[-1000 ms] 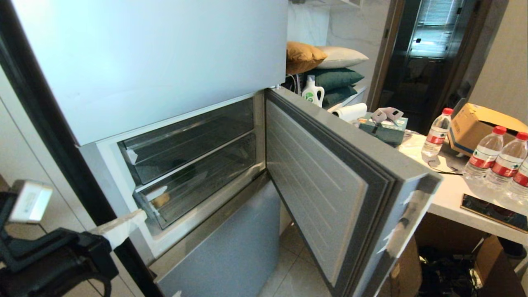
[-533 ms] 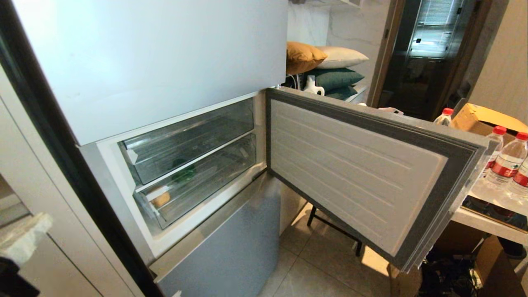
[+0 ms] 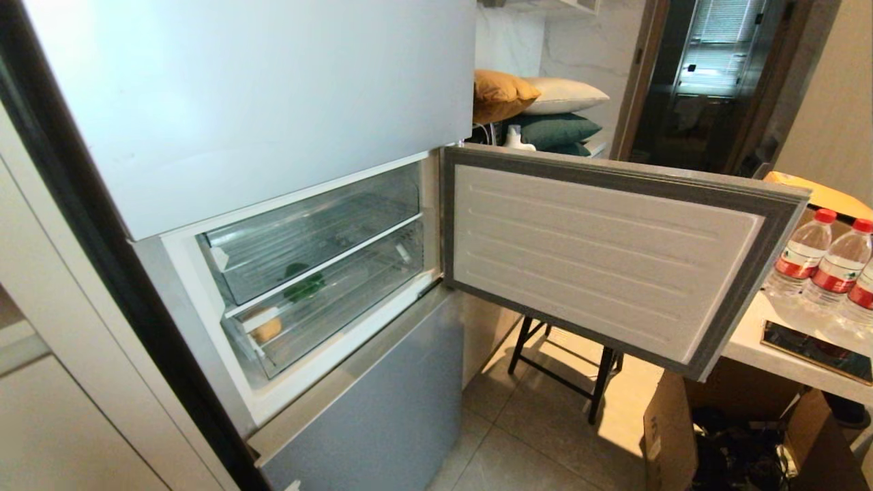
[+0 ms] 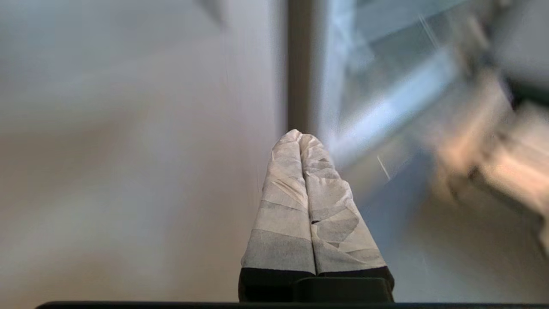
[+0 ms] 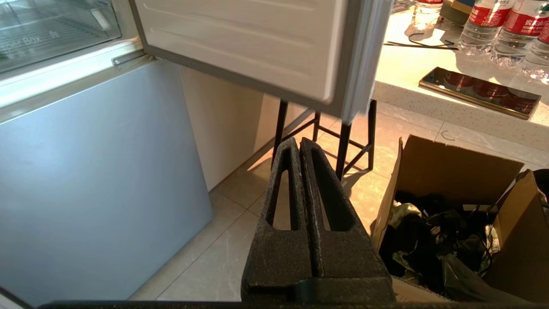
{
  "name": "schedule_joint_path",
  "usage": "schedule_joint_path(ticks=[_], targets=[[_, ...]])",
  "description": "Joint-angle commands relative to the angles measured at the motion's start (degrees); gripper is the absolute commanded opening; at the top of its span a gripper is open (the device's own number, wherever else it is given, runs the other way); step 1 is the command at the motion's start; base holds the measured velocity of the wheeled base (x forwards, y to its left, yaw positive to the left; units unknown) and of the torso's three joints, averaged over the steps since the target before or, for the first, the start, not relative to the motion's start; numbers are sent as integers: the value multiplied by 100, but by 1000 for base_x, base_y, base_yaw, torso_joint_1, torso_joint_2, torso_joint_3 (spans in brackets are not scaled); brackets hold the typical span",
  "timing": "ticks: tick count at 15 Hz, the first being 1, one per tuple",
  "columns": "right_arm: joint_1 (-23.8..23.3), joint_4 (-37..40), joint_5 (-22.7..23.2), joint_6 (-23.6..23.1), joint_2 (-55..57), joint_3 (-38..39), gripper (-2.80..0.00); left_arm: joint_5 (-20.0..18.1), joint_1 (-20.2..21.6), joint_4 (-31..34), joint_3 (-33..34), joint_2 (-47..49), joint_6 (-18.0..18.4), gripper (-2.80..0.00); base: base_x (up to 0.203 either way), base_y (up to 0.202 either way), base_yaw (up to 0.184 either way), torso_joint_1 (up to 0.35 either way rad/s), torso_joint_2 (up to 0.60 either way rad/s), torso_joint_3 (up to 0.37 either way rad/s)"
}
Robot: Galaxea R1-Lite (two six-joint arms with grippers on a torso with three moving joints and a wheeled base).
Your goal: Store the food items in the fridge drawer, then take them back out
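Observation:
The fridge's middle door (image 3: 600, 259) stands swung wide to the right, baring two clear plastic drawers. The lower fridge drawer (image 3: 354, 293) is pushed in, with the tan potato (image 3: 267, 329) at its front left corner. The dark green pepper (image 3: 303, 285) shows through the plastic at the rail between the two drawers; which one holds it I cannot tell. My left gripper (image 4: 299, 135), its fingers wrapped in pale tape, is shut on nothing and shows only in the left wrist view, beside the fridge's edge. My right gripper (image 5: 299, 143) is shut and empty, parked low over the floor tiles.
A white counter (image 3: 750, 327) at the right carries water bottles (image 3: 801, 256) and a dark flat device (image 3: 815, 351). A black stool (image 3: 566, 368) and an open cardboard box (image 3: 675, 436) stand under the door. Beige cabinet fronts (image 3: 68, 409) lie to the fridge's left.
The fridge door has swung from half open to wide open on the right. My left arm has dropped out of the head view at the lower left.

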Motion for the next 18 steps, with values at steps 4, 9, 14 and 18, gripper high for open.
schedule_joint_path(ticks=[4,9,14,18], targets=[[2,2,7,-48,7,1,-280,-1179,-38,735,491,-215,287,-280,0,0,0,0,0,0],[2,2,7,-57,7,1,-280,-1218,-477,752,549,-1428,405,-280,0,0,0,0,0,0],[2,2,7,-48,7,1,-280,-1097,-453,782,559,-1801,353,-280,0,0,0,0,0,0],[2,2,7,14,7,1,-280,-931,-453,742,559,-1801,-307,-280,0,0,0,0,0,0]])
